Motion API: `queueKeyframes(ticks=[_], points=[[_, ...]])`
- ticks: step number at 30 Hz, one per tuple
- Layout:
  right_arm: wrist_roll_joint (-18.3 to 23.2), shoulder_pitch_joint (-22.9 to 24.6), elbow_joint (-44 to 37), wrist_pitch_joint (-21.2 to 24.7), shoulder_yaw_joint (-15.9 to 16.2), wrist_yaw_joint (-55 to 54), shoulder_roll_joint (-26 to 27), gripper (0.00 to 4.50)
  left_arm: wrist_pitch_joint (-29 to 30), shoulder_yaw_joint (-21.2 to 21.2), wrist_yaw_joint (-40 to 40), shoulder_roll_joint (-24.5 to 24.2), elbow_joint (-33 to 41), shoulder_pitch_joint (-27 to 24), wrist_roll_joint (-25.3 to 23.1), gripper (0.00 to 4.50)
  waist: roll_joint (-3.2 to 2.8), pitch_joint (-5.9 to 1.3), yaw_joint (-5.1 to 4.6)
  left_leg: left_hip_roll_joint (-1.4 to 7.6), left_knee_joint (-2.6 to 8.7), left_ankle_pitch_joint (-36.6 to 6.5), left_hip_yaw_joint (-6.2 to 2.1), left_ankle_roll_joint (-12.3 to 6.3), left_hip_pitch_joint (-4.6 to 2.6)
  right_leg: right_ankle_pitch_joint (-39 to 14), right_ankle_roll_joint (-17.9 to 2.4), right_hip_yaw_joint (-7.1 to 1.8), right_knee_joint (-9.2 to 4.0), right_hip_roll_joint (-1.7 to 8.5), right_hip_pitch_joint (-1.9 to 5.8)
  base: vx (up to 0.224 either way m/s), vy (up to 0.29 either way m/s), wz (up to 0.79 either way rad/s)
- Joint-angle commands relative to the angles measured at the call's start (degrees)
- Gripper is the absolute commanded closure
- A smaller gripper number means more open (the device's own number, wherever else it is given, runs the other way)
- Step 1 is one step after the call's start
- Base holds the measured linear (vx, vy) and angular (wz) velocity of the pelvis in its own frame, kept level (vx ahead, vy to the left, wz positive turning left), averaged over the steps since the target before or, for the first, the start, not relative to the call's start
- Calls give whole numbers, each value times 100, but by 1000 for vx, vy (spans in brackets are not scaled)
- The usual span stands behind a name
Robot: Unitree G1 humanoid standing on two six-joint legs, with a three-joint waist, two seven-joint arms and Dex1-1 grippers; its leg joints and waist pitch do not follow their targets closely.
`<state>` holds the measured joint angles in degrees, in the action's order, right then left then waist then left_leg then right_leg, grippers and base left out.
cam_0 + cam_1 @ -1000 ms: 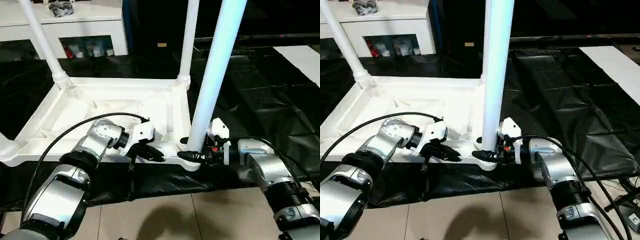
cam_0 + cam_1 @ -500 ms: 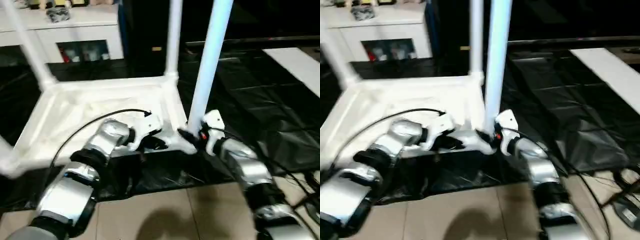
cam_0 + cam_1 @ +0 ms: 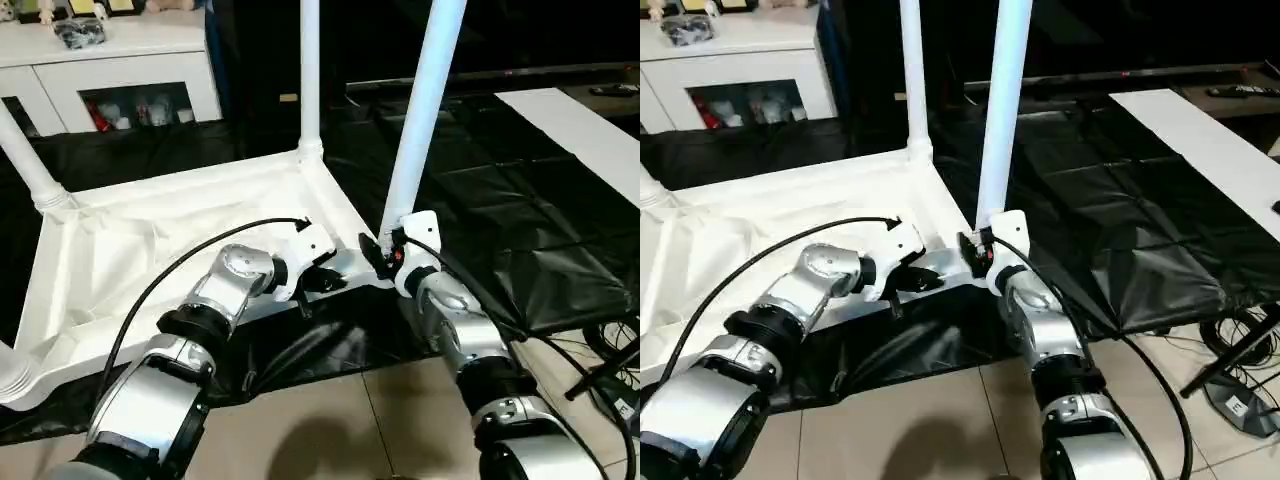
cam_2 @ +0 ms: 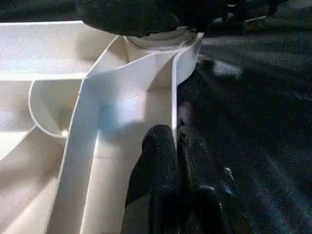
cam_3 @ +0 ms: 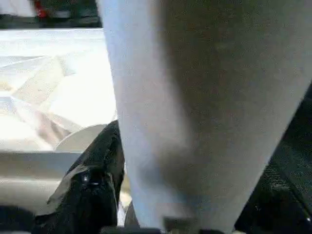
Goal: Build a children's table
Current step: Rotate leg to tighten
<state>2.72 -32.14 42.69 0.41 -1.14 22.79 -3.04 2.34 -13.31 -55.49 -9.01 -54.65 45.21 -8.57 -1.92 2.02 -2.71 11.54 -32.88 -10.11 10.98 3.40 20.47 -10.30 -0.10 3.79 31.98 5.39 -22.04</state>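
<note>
Tabletop: white plastic rectangular tabletop (image 3: 150, 250) with raised rim and rounded corner sockets, lying underside up on black plastic sheeting (image 3: 520, 210) spread over a raised table; its long axis runs from the near right corner away to the left.
Legs: long white round tube legs stand upright in the corner sockets; the near right leg (image 3: 420, 120) leans slightly right toward its top, the far right leg (image 3: 309, 70) is vertical, and the far left leg (image 3: 25, 160) tilts left. A fourth socket collar (image 3: 12, 375) shows at the near left corner.
Left gripper: left gripper (image 4: 175, 161) is pinched on the thin upright rim (image 4: 173, 97) of the tabletop, one black finger (image 4: 158, 161) on each side, near the near right corner.
Right gripper: right gripper (image 3: 378, 252) sits at the foot of the near right leg, with one black finger (image 5: 97, 170) beside the tube; whether it clamps the leg cannot be told.
Writing: no lettering can be read anywhere.
Containers: white cabinet (image 3: 110, 70) behind the sheeting, with small blurred items in its open compartment (image 3: 150, 105) and a dark bundle (image 3: 80, 32) on top.
Other: flat thin white board (image 3: 580, 130) lying on the sheeting at far right.
</note>
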Motion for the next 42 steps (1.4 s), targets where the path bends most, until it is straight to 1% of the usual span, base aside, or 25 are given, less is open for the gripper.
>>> queueKeyframes(ticks=[1,4,5,7,8,9,10,12,13,14,16,18,20,21,23,26,31,33,35,36,37,39,40,41,42], points=[[76,92,-86,126,471,790,57,138,-162,-156,-225,72,153,-54,65,450,4,-240,-16,118,465,-2826,-132,-125,-62,-2597,-1000,-143,-484,258,85,0,0,0],[240,291,-443,270,681,1861,-305,138,-426,-205,-701,-144,136,-88,78,450,25,-276,16,131,456,-2457,-106,-257,-20,-2004,-1189,-168,-419,255,150,0,0,0],[293,344,-539,325,735,2141,-401,138,-506,-214,-836,-198,132,-93,92,450,32,-287,28,137,439,-2231,-85,-339,5,-1684,-1282,-185,-385,256,171,0,0,0],[418,498,-819,362,934,2943,-723,138,-765,-246,-1322,-364,138,-110,161,450,32,-305,63,146,418,-1933,-64,-461,-1,-1344,-1415,-186,-352,257,186,62,-21,5],[466,559,-932,384,1036,3320,-886,138,-880,-275,-1525,-448,122,-106,167,450,62,-315,108,150,394,-1724,-46,-542,3,-1134,-1498,-177,-317,249,212,65,-23,6],[489,589,-987,398,1091,3527,-976,138,-942,-293,-1634,-494,108,-101,166,450,48,-325,162,165,370,-1485,-16,-627,9,-847,-1565,-180,-275,238,219,68,-27,3],[497,596,-1004,408,1110,3599,-1007,138,-975,-301,-1673,-511,100,-97,164,450,40,-337,180,171,361,-1332,-18,-667,21,-678,-1607,-176,-244,243,239,56,-31,-1],[549,619,-1090,458,1212,4051,-1191,138,-1001,-314,-1884,-587,86,-77,188,450,37,-386,273,174,310,-800,-2,-805,12,64,-1764,-174,-145,243,255,28,-15,0],[561,629,-1126,456,1265,4289,-1280,138,-1007,-316,-2005,-618,78,-68,206,450,41,-401,300,171,284,-666,9,-845,10,298,-1813,-184,-112,238,250,0,0,0],[537,625,-1137,416,1325,4485,-1366,138,-1039,-328,-2110,-649,70,-53,209,450,47,-396,376,161,258,-551,19,-924,23,555,-1853,-192,-74,241,236,0,0,0],[531,608,-1168,461,1406,4788,-1487,151,-1075,-351,-2288,-685,70,-38,230,450,47,-369,418,171,274,-659,19,-930,23,299,-1806,-176,-96,252,228,0,0,0],[539,592,-1183,526,1444,4948,-1545,162,-1091,-370,-2384,-703,70,-30,239,450,57,-338,466,183,308,-945,15,-751,3,-330,-1704,-181,-149,247,221,0,0,0],[538,530,-1192,661,1546,5279,-1660,179,-1195,-431,-2563,-748,22,2,219,450,42,-323,475,195,335,-1157,5,-609,-13,-686,-1642,-184,-182,245,209,0,0,0],[537,513,-1203,692,1588,5361,-1694,186,-1230,-442,-2597,-760,-8,16,213,450,40,-310,482,199,346,-1293,9,-532,-37,-878,-1602,-188,-208,242,191,0,0,0],[533,471,-1198,727,1630,5497,-1730,205,-1289,-438,-2666,-772,-75,51,206,450,36,-301,489,204,360,-1431,11,-435,-53,-1067,-1566,-195,-226,245,178,0,0,0],[548,406,-1138,758,1655,5589,-1721,224,-1316,-425,-2716,-778,-141,93,198,450,50,-313,478,194,360,-1385,-1,-368,-26,-1103,-1508,-198,-215,254,197,0,0,0],[574,382,-1101,803,1691,5718,-1715,236,-1327,-414,-2713,-783,-231,139,191,450,57,-332,483,179,335,-1213,4,-428,-14,-861,-1545,-198,-189,249,208,0,0,0],[593,409,-1120,845,1632,5610,-1672,239,-1260,-365,-2603,-774,-233,137,223,450,40,-333,487,180,331,-1158,3,-469,-11,-792,-1575,-192,-185,252,208,0,0,0],[586,415,-1073,782,1508,5314,-1582,240,-1178,-316,-2385,-758,-241,147,215,450,47,-326,481,180,334,-1212,7,-457,-13,-870,-1565,-191,-195,246,203,0,0,0],[550,370,-942,701,1333,4865,-1456,240,-1060,-254,-2118,-726,-276,176,209,450,41,-318,477,181,336,-1258,9,-406,-14,-1002,-1540,-198,-203,257,190,0,0,0],[542,359,-914,684,1299,4775,-1432,240,-1034,-241,-2068,-718,-282,182,209,450,34,-312,475,175,339,-1304,7,-365,-16,-1111,-1521,-196,-216,257,181,0,0,0],[477,246,-631,665,1023,3959,-1241,242,-836,-117,-1597,-640,-271,214,220,450,45,-293,444,168,365,-1549,-16,-211,-28,-1654,-1370,-189,-258,258,172,0,0,0],[384,197,-453,527,877,3355,-1130,243,-675,-57,-1311,-582,-199,209,218,450,55,-295,434,169,366,-1569,-17,-172,-35,-1742,-1336,-196,-263,265,159,0,0,0],[335,169,-349,501,785,2945,-1042,243,-583,-25,-1132,-537,-151,200,210,450,50,-283,401,159,376,-1685,-25,-101,-47,-1954,-1283,-198,-286,261,132,0,0,0],[306,151,-284,496,725,2682,-982,246,-529,-6,-1018,-508,-121,194,205,450,47,-277,373,152,391,-1722,-47,-33,-35,-2119,-1200,-194,-303,266,136,0,0,0]])
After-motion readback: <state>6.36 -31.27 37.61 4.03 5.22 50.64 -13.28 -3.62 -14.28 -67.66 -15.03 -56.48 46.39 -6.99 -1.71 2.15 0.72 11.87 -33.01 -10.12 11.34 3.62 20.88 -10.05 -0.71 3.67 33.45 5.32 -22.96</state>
